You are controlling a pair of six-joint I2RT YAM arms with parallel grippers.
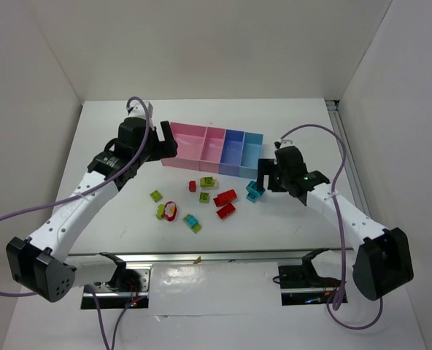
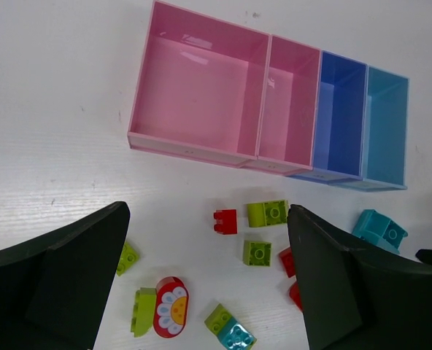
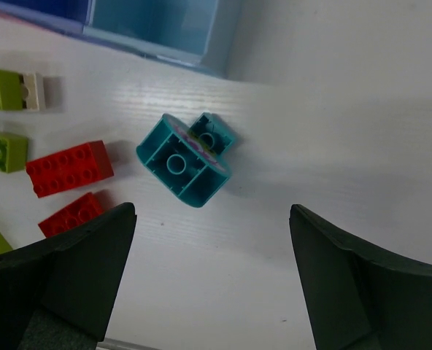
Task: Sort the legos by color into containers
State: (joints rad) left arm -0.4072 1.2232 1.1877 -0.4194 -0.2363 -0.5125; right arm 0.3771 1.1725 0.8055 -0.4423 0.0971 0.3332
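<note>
**A:** What could spoil this pick?

**B:** The right gripper [image 3: 212,215] stands wide apart with nothing in it, and the large teal plastic brick [image 3: 179,166] lies on the white table [image 3: 347,109] toward twelve o'clock of the fingertips, not between them. If the fingers shut here, I'd expect them to catch only air.

**A:** And if it comes down over the brick?

**B:** There are two risks. A small teal brick [image 3: 214,135] touches the large one at its one o'clock corner, and I cannot tell whether they are joined. A squeeze could take both or flick the small one away. Also, two red plastic bricks [image 3: 70,169] lie near the nine o'clock finger, which might land on the nearer one.

**A:** How does the large brick lie?

**B:** Its hollow underside faces up. In the right wrist view its long axis runs roughly from ten to four o'clock, slanted to the nine-to-three closing line. Fingers meeting it askew would likely catch its corners and twist it, so I'd turn the wrist first.

**A:** Where should it go?

**B:** The light blue open-top plastic bin [image 3: 157,49] sits just beyond at eleven o'clock. It is the end of the row of four joined plastic bins [image 2: 194,146].

**A:** And the other arm?

**B:** The left gripper [image 2: 209,210] is fully open and empty above the scattered bricks.
</note>
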